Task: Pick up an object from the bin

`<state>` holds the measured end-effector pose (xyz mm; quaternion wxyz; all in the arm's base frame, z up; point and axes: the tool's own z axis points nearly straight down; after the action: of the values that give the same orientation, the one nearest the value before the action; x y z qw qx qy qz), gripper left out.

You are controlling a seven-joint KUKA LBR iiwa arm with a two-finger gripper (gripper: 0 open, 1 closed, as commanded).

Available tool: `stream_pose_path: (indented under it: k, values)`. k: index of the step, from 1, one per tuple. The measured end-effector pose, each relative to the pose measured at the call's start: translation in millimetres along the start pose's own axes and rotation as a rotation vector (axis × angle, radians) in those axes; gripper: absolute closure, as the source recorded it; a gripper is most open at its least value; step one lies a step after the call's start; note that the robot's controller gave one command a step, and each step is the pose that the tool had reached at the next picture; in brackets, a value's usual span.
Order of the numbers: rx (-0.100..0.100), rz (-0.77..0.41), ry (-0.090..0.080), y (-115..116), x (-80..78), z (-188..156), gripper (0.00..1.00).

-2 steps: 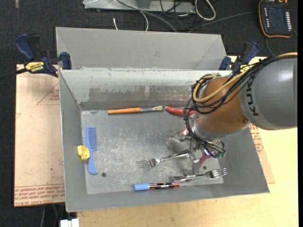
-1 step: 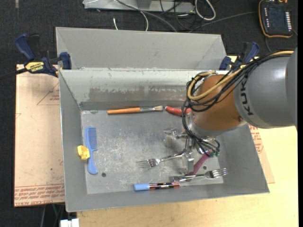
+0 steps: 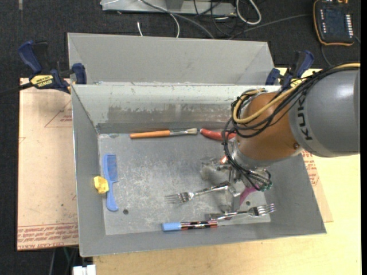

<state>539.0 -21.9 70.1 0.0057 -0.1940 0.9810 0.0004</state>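
Note:
My gripper (image 3: 222,175) hangs low over the right half of the bin floor, under the orange cover. A silver fork (image 3: 192,195) lies just below and left of it, tines pointing left, its handle running in under the gripper. A second silver fork (image 3: 253,212) lies to the lower right, tines pointing right. A small pink-purple piece (image 3: 248,198) sits between the two forks, right next to the gripper. Whether anything is held is hidden.
A stick with a blue end (image 3: 188,226) lies along the front wall. An orange-handled brush (image 3: 163,133) and a red-handled tool (image 3: 212,134) lie at the back wall. A blue comb (image 3: 110,181) and a yellow lump (image 3: 101,184) sit at the left.

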Motion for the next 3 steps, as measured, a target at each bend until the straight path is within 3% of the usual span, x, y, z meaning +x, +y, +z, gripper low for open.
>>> stream_pose_path:
  k: [1, 3]
  values:
    - [-0.002, 0.077, 0.002, 6.8, -8.2, -0.9, 1.00]
    - [-0.006, 0.078, 0.011, 8.8, -5.9, -16.3, 1.00]
